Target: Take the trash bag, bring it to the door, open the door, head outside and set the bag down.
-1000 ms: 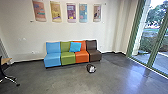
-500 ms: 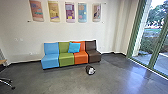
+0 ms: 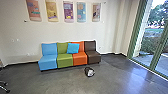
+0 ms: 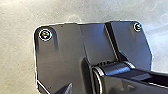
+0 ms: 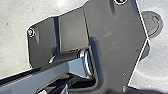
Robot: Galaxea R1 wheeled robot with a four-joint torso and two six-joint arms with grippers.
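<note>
In the head view a small black bag with a whitish patch, which looks like the trash bag (image 3: 89,72), lies on the grey floor in front of the brown and orange seats. Tall green-framed glass (image 3: 146,37) stands at the right; I cannot tell which part of it is a door. Both wrist views show the robot's own dark plate and jointed bar over pale floor, and how the gripper fingers stand cannot be made out there.
A row of joined seats, blue (image 3: 48,61), green, orange and brown, stands along the back wall with a blue cushion (image 3: 73,48) on it. A wheeled chair base (image 3: 4,87) is at the lower left. Posters hang above the seats.
The head camera has moved: the seats look somewhat larger and sit further left, and less of the chair at the left edge is in view. The bag still lies on the floor.
</note>
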